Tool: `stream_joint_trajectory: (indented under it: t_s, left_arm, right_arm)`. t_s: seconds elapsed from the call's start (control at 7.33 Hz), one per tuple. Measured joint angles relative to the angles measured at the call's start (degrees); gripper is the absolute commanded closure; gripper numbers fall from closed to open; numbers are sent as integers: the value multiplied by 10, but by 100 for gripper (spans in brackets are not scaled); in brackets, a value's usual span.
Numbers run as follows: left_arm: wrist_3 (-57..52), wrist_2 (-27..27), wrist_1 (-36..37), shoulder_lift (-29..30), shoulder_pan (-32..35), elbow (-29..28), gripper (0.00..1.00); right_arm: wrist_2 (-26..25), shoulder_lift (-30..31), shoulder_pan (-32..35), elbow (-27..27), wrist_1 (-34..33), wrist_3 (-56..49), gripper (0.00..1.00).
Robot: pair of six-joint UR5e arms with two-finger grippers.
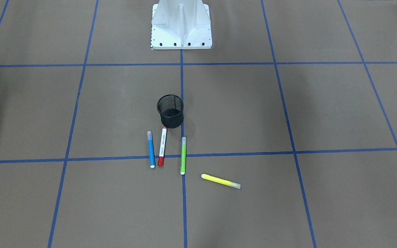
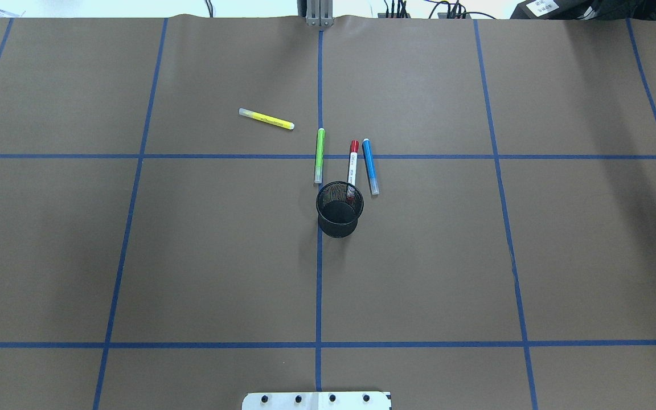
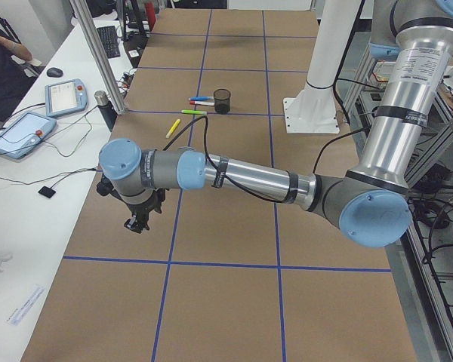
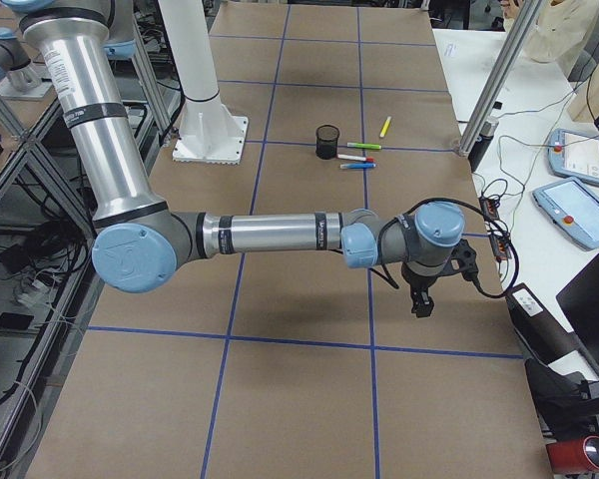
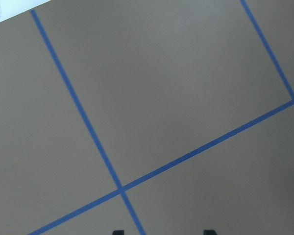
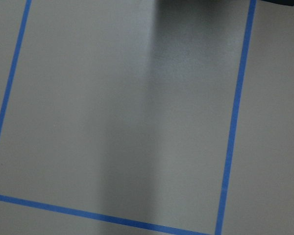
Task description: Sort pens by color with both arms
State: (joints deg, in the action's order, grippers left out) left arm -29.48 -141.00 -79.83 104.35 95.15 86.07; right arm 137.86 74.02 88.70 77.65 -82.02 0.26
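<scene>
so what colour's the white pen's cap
Red. The cap shows best in the front-facing view.

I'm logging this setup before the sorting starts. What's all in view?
blue pen: one, blue, beside the red-capped pen
red-capped pen: one, white barrel, end by the cup
green pen: one, lime, on the centre line
yellow pen: one, yellow, apart, robot's left
cup: one, black mesh, upright, table centre
table: one, brown, blue tape grid
base: one, white, robot's side
tablets: two, grey, side bench
left gripper: one, black, open
right gripper: one, black, state unclear
</scene>
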Motion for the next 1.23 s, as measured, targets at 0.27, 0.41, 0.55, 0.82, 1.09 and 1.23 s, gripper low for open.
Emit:
stream_joint_trajectory:
  t_s: [0.27, 0.41, 0.55, 0.82, 1.09, 1.23]
  left_arm:
    - [-20, 1, -35, -48, 16, 7, 33]
    - [-22, 2, -45, -68, 22, 18, 30]
    - [-22, 2, -49, -84, 25, 33, 4]
    - [-19, 4, -50, -102, 29, 55, 0]
    - [-18, 5, -50, -108, 35, 61, 0]
    - [-19, 5, -50, -111, 38, 63, 0]
  right_arm:
    - [1, 45, 25, 36, 11, -10, 1]
    - [1, 64, 34, 50, 12, -11, 1]
    - [-1, 77, 38, 55, 13, -12, 1]
    - [2, 97, 40, 60, 11, -12, 1]
    - [2, 101, 41, 60, 4, -12, 1]
    - [3, 101, 41, 61, 2, -12, 1]
